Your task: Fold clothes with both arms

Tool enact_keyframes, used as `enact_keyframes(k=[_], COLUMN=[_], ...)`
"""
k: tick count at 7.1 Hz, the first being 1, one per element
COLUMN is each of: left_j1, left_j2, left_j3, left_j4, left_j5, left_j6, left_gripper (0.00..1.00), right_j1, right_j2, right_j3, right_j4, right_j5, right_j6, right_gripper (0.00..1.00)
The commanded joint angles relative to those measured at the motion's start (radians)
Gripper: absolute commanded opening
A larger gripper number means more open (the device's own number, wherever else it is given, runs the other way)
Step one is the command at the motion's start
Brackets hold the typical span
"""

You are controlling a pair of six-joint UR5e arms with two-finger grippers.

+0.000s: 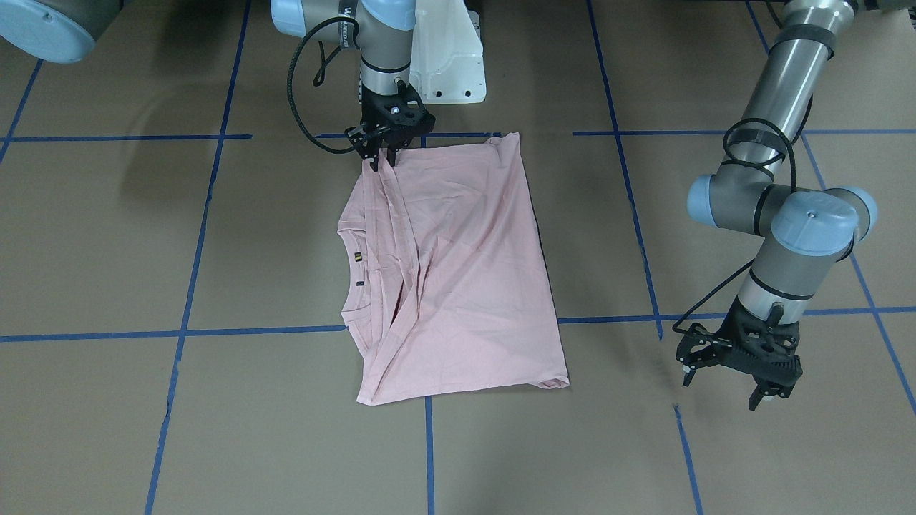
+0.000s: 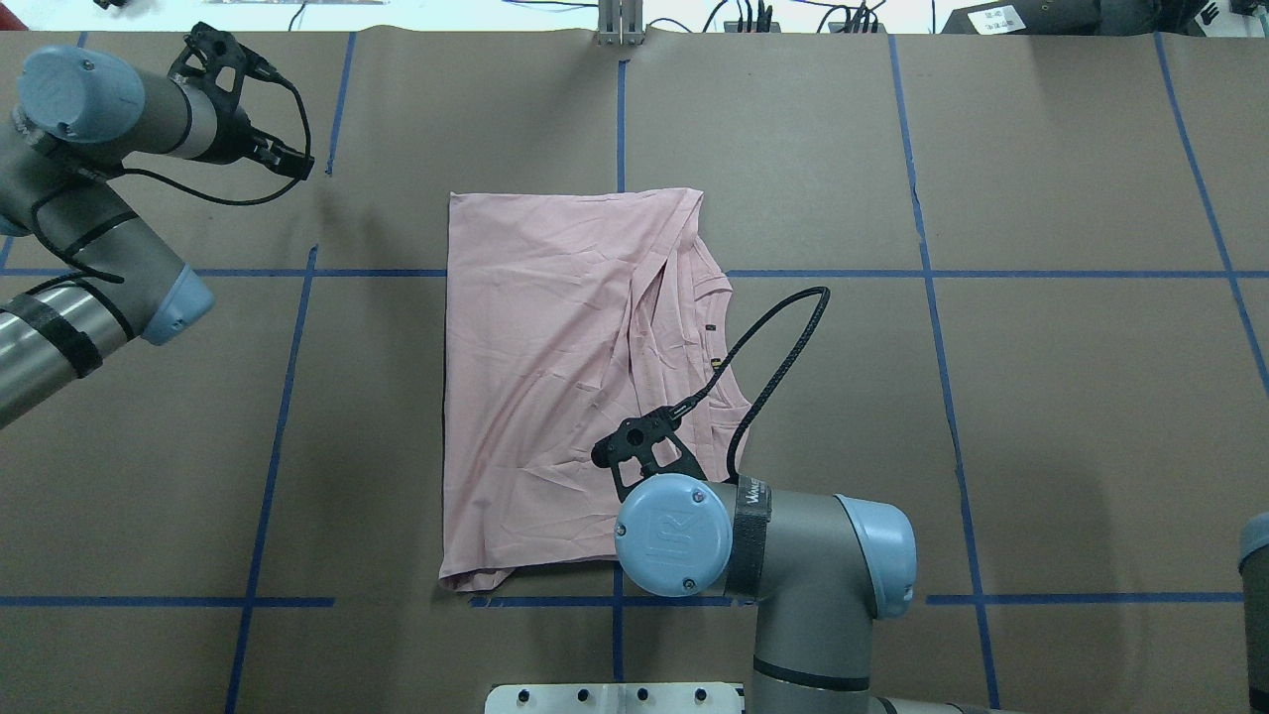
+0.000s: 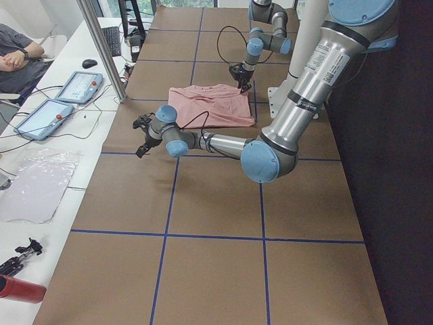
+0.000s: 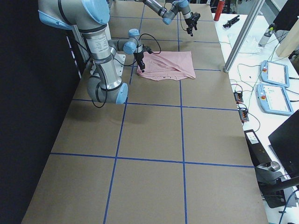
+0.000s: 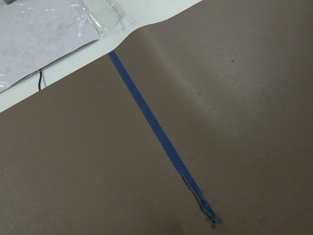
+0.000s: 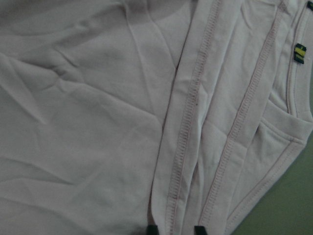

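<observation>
Pink shirt [image 1: 458, 272] lies in the middle of the table [image 1: 143, 236], its hem folded up to the collar, so we judge straightening the hem comes next. Our right gripper [image 1: 383, 159] stands at the corner nearest the base, jaws slightly parted over flat hems and holding nothing, likely placed to pinch there. Our left gripper [image 1: 721, 388] hangs wide open and empty, well aside. We count one shirt and two grippers.

Pale pink T-shirt [image 1: 458, 272], folded into rectangle, wrinkled, lying flat
</observation>
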Motion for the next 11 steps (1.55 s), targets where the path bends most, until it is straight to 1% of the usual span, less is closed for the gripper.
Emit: enact_keyframes(k=[1,2,3,4,6,7,8,9,10,11], left_j1=[0.000,0.000,0.000,0.000,0.000,0.000,0.000,0.000,0.000,0.000], left_j2=[0.001,0.001,0.007,0.008,0.008,0.008,0.008,0.008,0.008,0.008], left_j3=[-0.001,0.001,-0.001,-0.001,-0.001,-0.001,-0.001,-0.001,-0.001,-0.001], left_j4=[0.000,0.000,-0.002,-0.002,-0.002,-0.002,-0.002,-0.002,-0.002,-0.002], left_j5=[0.000,0.000,0.000,0.000,0.000,0.000,-0.002,-0.002,0.000,-0.002], left_j6=[0.000,0.000,0.000,0.000,-0.002,-0.002,0.000,0.000,0.000,0.000], left_gripper=[1.00,1.00,1.00,1.00,1.00,1.00,1.00,1.00,1.00,1.00], right_j1=[0.011,0.013,0.013,0.016,0.013,-0.013,-0.034,-0.038,-0.047,-0.044], right_j2=[0.006,0.006,0.003,-0.023,-0.098,-0.137,-0.143,-0.149,-0.155,-0.157], right_j3=[0.003,0.003,0.009,0.057,0.120,0.145,0.145,0.151,0.151,0.173], right_j4=[-0.003,-0.003,-0.008,-0.026,-0.038,-0.037,-0.037,-0.037,-0.035,-0.035], right_j5=[0.002,0.002,0.002,0.002,-0.007,-0.008,-0.011,-0.011,-0.013,-0.011], right_j6=[-0.007,-0.007,-0.007,-0.005,0.013,0.065,0.118,0.125,0.212,0.250], right_gripper=[0.05,0.05,0.01,0.00,0.00,0.00,0.00,0.00,0.31,0.81])
